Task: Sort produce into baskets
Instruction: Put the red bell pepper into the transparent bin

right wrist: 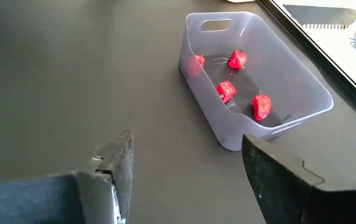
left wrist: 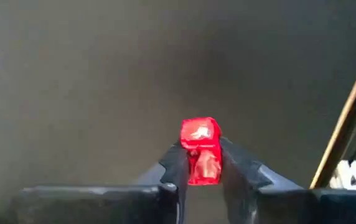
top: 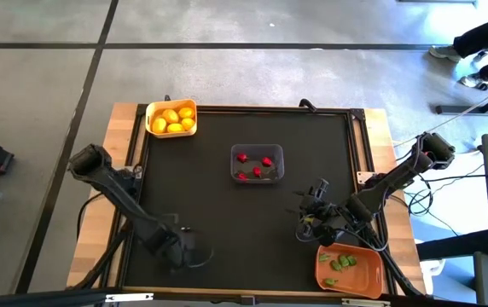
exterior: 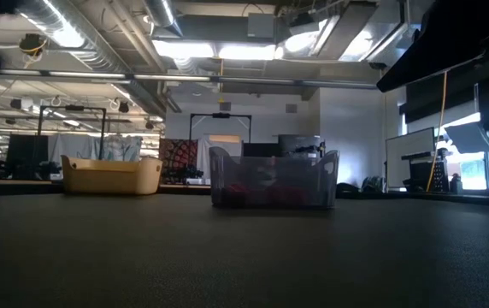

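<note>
Red piece pinched in left gripper, lower left of high view. Clear basket at centre holds 4 red pcs. Right gripper, spread wide, empty, near orange basket lower right.

Low view: ceiling strip lights glare brightly; black mat dim. Left wrist view: soft, blurred; red piece glossy. High view evenly lit, shadows faint.

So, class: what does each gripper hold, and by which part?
The left gripper pinches a red piece by its lower sides. The right gripper holds nothing.
</note>
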Controlling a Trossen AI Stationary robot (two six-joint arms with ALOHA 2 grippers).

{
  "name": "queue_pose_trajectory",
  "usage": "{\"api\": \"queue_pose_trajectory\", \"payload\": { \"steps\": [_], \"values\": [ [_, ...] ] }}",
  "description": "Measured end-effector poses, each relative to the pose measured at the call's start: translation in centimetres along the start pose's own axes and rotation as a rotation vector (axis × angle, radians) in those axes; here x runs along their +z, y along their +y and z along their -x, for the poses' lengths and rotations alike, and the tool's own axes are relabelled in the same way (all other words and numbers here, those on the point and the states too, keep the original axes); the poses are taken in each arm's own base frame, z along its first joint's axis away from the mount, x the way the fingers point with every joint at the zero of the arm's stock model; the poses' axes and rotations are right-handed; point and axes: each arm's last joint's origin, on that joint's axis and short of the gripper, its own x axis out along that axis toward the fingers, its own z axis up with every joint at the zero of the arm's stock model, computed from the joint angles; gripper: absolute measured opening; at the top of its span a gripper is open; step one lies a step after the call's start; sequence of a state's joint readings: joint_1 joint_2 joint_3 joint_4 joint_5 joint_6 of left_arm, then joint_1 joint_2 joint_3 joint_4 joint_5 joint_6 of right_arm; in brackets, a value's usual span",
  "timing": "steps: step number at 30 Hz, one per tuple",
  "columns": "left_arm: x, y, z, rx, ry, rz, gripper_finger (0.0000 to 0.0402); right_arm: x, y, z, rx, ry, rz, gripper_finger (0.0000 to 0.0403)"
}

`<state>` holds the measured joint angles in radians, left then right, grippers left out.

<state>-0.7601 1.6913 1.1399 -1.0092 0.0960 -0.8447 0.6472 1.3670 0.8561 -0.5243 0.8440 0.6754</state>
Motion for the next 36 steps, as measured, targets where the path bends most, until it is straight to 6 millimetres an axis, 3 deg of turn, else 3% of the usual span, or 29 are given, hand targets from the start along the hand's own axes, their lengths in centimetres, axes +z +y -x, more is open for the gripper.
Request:
{"api": "queue_pose_trajectory", "payload": {
  "steps": [7, 14, 20, 28, 36],
  "values": [
    [4.9, 3.4, 2.5, 0.04, -0.142, -0.16, 0.0071, 0.1, -0.2, -0.3, -0.011, 0.003, -0.004, 0.0237],
    [10.6, 9.5, 5.7, 0.211, -0.366, -0.219, 0.0072, 0.6, -1.1, -1.3, -0.056, 0.017, 0.102, 0.0237],
    [14.8, 14.6, 7.9, 0.247, -0.627, -0.214, 0.0072, 1.1, -2.1, -2.3, -0.102, 0.036, 0.15, 0.0237],
    [17.2, 21.2, 9.7, 0.305, -0.824, -0.207, 0.0072, 1.5, -3.3, -3.3, -0.154, 0.064, 0.139, 0.0237],
    [17.3, 25.7, 7.5, 0.276, -0.961, -0.043, 0.0072, 1.6, -3.7, -3.6, -0.168, 0.07, 0.127, 0.0237]
  ]
}}
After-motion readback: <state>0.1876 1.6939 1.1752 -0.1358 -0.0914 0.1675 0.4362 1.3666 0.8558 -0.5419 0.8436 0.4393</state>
